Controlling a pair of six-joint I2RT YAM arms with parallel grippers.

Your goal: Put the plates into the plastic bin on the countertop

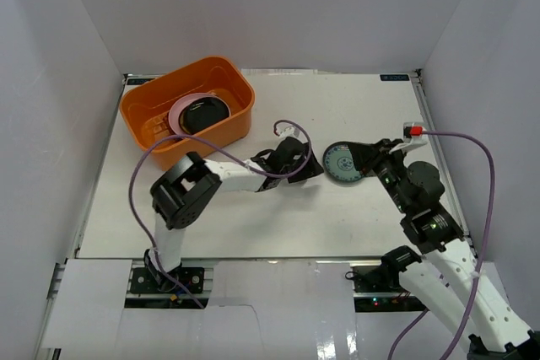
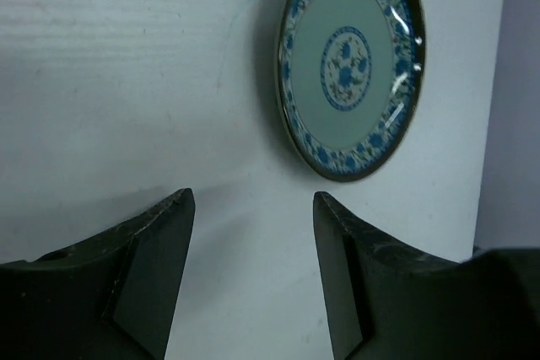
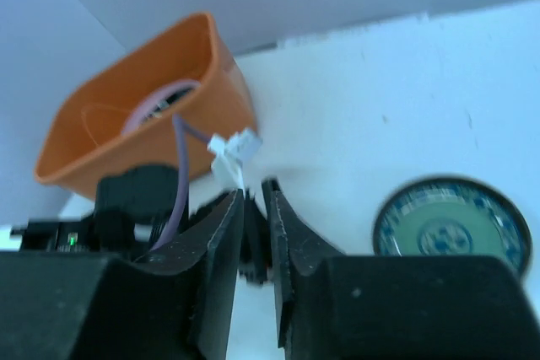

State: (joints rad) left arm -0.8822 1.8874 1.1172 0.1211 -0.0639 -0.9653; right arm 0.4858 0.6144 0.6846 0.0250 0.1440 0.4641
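A round blue-green patterned plate (image 1: pixel 343 162) (image 2: pixel 350 65) (image 3: pixel 451 225) lies flat on the white countertop (image 1: pixel 278 217). My left gripper (image 1: pixel 312 168) (image 2: pixel 253 200) is open just left of it, with bare counter between its fingers. My right gripper (image 1: pixel 369 156) (image 3: pixel 253 196) hovers at the plate's right side with only a narrow gap between its jaws; nothing is held, and the plate lies off to one side of them. The orange plastic bin (image 1: pixel 240 120) (image 3: pixel 93 145) stands at the back left and holds a pink plate (image 1: pixel 180 115) and a glossy black plate (image 1: pixel 205 113).
White walls enclose the counter on three sides. The left arm's purple cable (image 1: pixel 139 166) loops over the counter near the bin, and its white connector (image 3: pixel 232 149) shows just ahead of my right fingers. The two grippers sit close together around the plate.
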